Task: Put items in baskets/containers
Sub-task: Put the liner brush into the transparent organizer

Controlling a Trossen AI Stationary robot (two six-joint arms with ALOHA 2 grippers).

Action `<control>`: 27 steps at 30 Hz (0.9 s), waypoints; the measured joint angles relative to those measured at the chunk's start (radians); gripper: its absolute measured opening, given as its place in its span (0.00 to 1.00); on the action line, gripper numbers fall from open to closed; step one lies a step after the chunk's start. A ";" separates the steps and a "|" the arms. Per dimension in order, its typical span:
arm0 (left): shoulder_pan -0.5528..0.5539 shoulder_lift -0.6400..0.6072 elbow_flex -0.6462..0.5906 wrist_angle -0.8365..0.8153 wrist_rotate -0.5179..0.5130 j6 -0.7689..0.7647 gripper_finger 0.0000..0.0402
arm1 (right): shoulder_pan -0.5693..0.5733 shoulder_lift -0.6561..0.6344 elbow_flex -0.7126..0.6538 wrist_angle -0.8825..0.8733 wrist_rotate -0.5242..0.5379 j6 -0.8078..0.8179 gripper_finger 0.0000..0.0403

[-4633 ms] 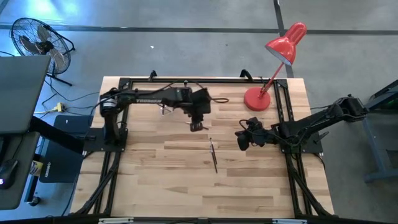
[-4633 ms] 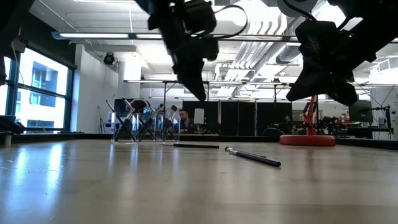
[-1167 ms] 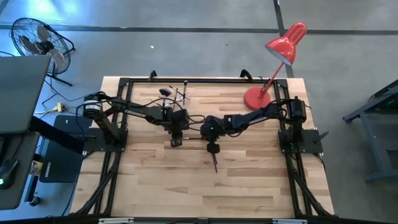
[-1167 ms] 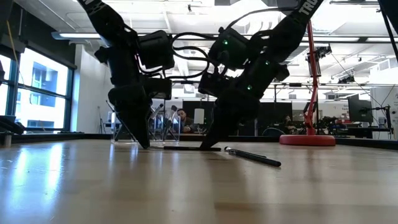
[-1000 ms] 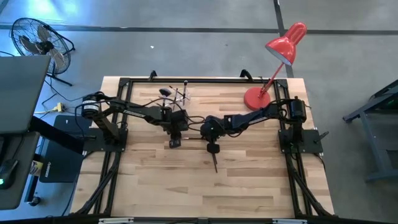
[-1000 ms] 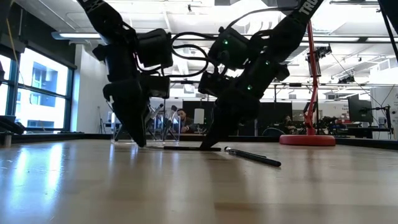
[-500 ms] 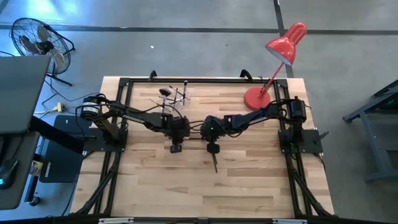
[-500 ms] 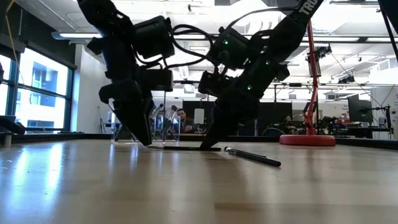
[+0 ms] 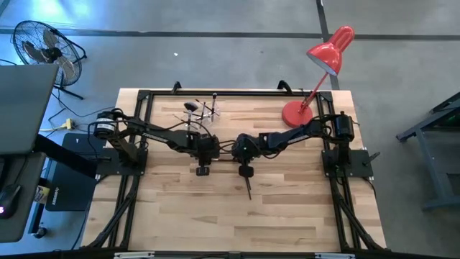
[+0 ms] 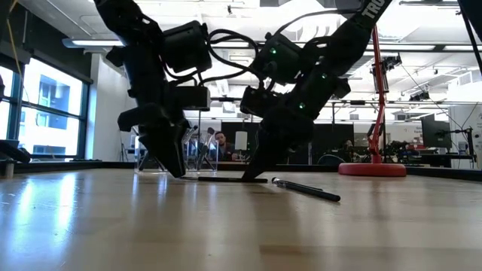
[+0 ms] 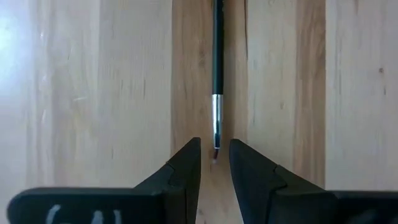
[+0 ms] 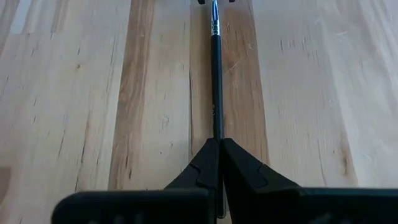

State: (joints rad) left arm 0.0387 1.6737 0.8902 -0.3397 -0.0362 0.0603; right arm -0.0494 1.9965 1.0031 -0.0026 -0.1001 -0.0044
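Pale wooden table (image 9: 287, 208) of butcher-block planks, standing on grey concrete floor (image 9: 215, 57). Floor fan (image 9: 39, 43) beyond one table corner. Red desk lamp (image 9: 316, 75) at the table's far edge. Low view: open hall, tall windows (image 10: 45, 113) at one side, ceiling strip lights (image 10: 113, 44), exposed ducts.

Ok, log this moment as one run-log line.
left gripper: open, at ferrule end of brush | right gripper: shut on same brush's other end | brush: flat on table
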 joint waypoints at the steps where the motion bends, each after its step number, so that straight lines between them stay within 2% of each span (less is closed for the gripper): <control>1: 0.000 0.000 0.000 0.000 -0.001 0.007 0.21 | 0.000 0.000 0.000 0.003 0.000 0.000 0.01; 5: 0.000 0.016 0.001 0.015 0.001 0.037 0.21 | 0.000 0.001 -0.001 0.013 -0.003 0.000 0.01; 10: 0.002 0.048 0.004 0.051 0.057 0.045 0.21 | 0.000 0.003 -0.002 0.020 -0.004 0.005 0.01; 18: -0.002 0.061 0.005 0.033 -0.031 0.045 0.21 | 0.000 0.003 -0.002 0.025 -0.008 0.023 0.01; 27: -0.001 0.063 0.005 -0.019 -0.036 0.036 0.21 | -0.001 0.004 -0.002 0.026 -0.013 0.049 0.01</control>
State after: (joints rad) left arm 0.0376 1.7370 0.8954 -0.3591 -0.0719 0.0964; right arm -0.0500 2.0003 1.0012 0.0235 -0.1135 0.0444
